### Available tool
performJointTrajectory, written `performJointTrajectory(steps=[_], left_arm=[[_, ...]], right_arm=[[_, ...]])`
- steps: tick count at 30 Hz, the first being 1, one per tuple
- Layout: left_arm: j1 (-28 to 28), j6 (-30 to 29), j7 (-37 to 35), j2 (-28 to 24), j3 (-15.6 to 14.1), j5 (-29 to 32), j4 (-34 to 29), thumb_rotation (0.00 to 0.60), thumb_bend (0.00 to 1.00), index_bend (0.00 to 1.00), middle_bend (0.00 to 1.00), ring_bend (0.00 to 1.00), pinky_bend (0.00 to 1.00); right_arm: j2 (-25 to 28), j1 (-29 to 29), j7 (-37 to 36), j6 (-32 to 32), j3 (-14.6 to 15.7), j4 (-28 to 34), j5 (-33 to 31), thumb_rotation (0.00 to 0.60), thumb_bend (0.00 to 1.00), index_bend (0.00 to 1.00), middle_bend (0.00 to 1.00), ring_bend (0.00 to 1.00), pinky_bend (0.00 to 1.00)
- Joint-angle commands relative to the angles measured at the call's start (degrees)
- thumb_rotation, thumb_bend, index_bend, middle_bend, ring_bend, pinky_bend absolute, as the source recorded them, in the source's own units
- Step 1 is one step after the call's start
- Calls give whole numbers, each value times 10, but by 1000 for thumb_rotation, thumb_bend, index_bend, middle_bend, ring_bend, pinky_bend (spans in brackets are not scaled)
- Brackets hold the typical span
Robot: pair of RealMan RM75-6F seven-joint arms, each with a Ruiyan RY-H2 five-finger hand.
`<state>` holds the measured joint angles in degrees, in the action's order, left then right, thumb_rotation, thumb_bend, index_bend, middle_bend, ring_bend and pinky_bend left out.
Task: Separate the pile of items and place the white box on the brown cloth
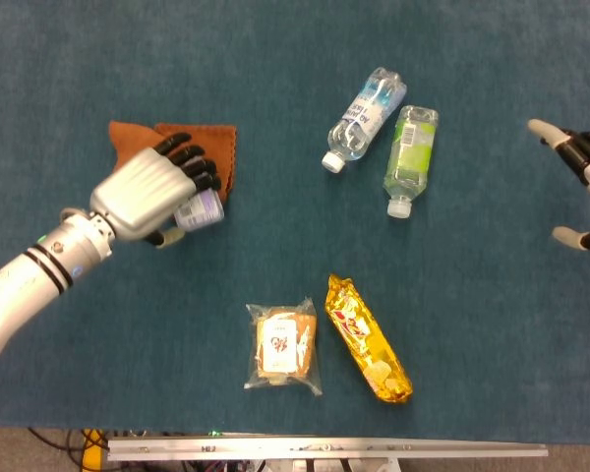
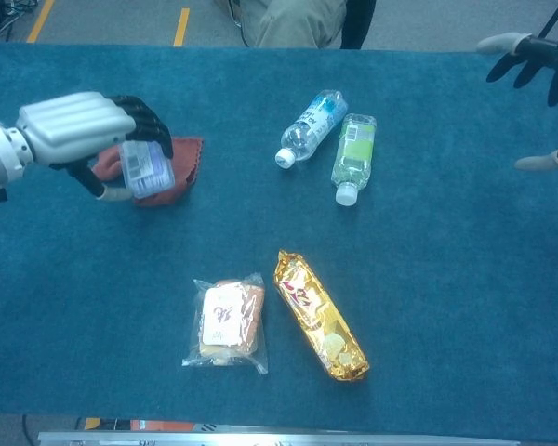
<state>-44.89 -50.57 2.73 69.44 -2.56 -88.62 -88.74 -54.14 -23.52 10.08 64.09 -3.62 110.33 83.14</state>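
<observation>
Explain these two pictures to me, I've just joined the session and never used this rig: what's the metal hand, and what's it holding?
Both pictures come from the robot's own cameras: one from its head looking down, one from its chest. The silver left hand holds the white box in its fingers, raised by the brown cloth. The right hand waits open at the edge. On the blue table lie two bottles, a clear snack bag and a gold packet.
</observation>
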Motion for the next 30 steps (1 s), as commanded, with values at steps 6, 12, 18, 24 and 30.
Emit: performJointTrajectory(steps=[6,12,18,24,30], left_arm=[[-16,61,12,53,39,97,81,600,265,470,353,192,101],[-17,92,26,88,47,149,142,600,265,446,337,190,101],[-21,141,51,90,45,210,164,600,265,262,214,108,101],[-22,148,81,68,47,257,137,600,265,117,123,44,100],[-14,129,102,27,45,281,84,600,265,53,90,24,97]], right_arm=[[7,7,-6,8,2,-1,3,600,0,48,270,295,447],[10,11,-11,12,4,-5,3,600,0,48,270,296,446],[11,12,-15,12,3,-10,3,600,0,48,270,295,447],[9,11,-17,10,0,-13,0,600,0,48,270,295,446],[10,13,-25,16,-6,-19,-9,600,0,48,270,295,447]])
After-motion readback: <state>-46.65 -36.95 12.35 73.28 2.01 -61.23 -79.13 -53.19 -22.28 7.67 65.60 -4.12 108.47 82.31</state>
